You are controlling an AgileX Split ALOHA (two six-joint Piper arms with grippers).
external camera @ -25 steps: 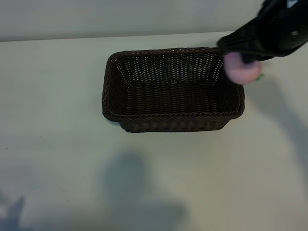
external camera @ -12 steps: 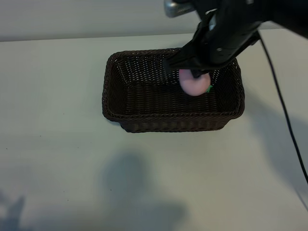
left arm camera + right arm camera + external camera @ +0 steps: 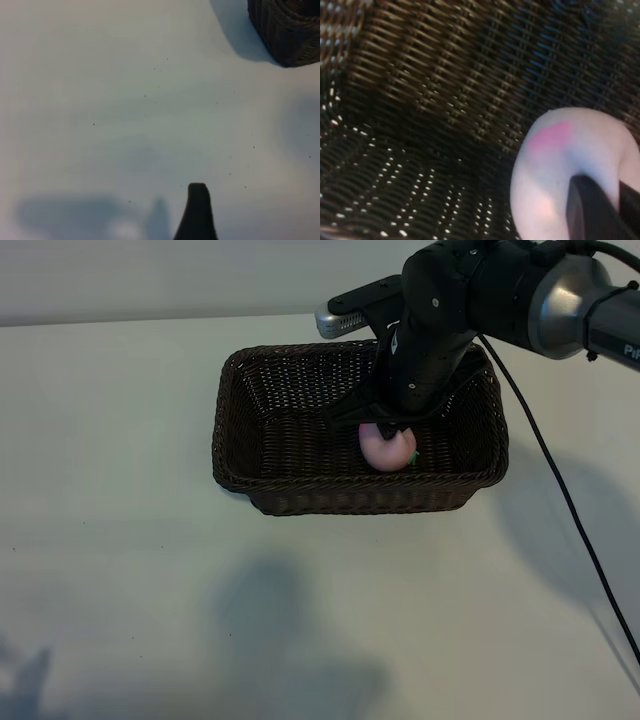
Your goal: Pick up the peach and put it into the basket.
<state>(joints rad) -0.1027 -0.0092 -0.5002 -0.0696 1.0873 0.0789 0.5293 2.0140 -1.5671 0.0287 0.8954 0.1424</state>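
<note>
The dark-brown wicker basket stands at the back of the table. My right gripper reaches down into its right half, shut on the pale-pink peach, which sits low inside near the front wall. Whether the peach touches the floor I cannot tell. In the right wrist view the peach fills the corner with two dark fingers across it and the woven basket wall behind. Of my left gripper only one dark fingertip shows, over bare table, holding nothing, with a basket corner farther off.
The pale table runs wide on every side of the basket but the back. A black cable hangs from the right arm across the table's right side. Shadows lie on the table in front.
The right arm has carried the peach from over the basket's right rim leftward and down into the basket. The left gripper's opening has not changed.
</note>
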